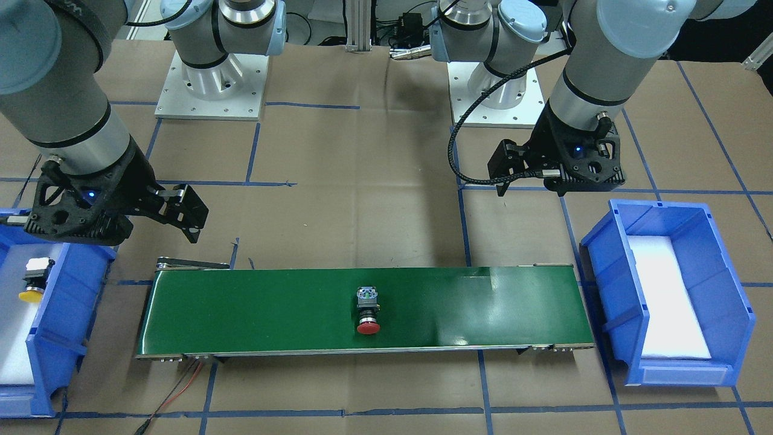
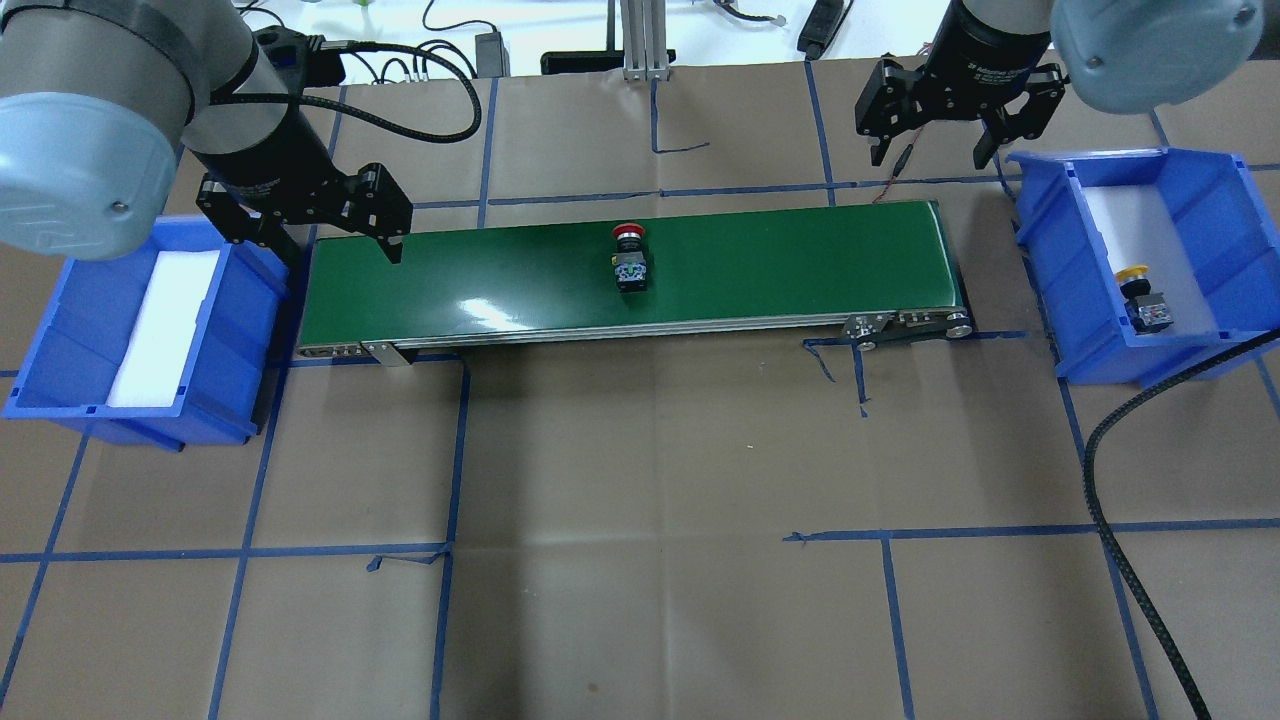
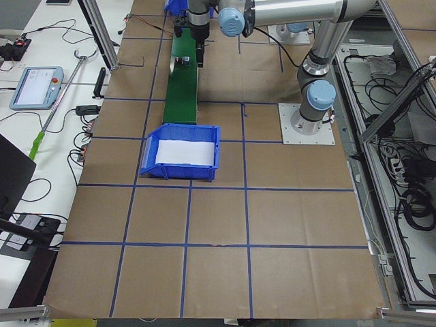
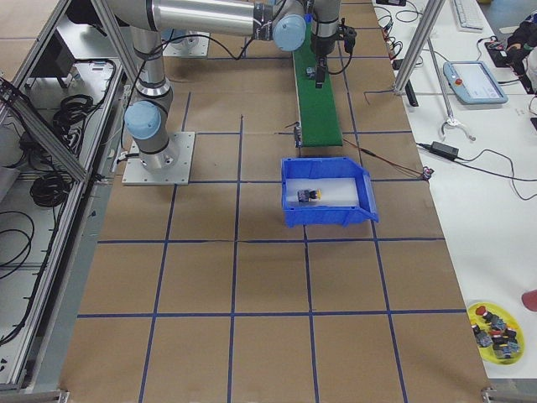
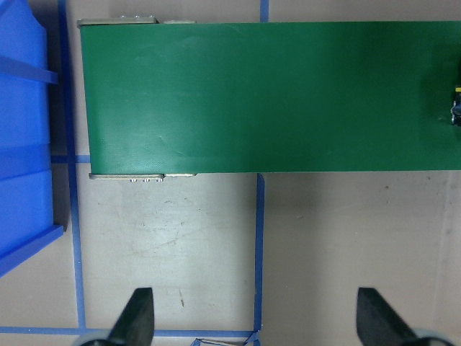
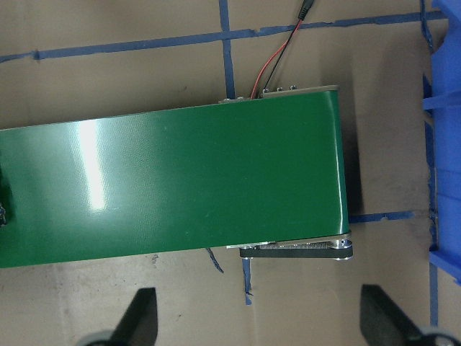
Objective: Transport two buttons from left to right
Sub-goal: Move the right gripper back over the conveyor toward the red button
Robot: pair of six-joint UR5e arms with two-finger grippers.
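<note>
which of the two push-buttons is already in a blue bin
The yellow-capped push-button, lying in the right-hand blue plastic bin; the red-capped push-button sits midway along the green conveyor belt.

red button (image 2: 628, 258): red mushroom cap, black body, grey-white block at back. lies on side across green belt (image 2: 780, 260), about mid-length, cap pointing away from robot.
yellow button (image 2: 1143, 296): yellow cap, black body, pale block. lies on side on white foam pad (image 2: 1125, 220) inside blue bin (image 2: 1215, 215) off belt's right end, cap away from robot.
</note>
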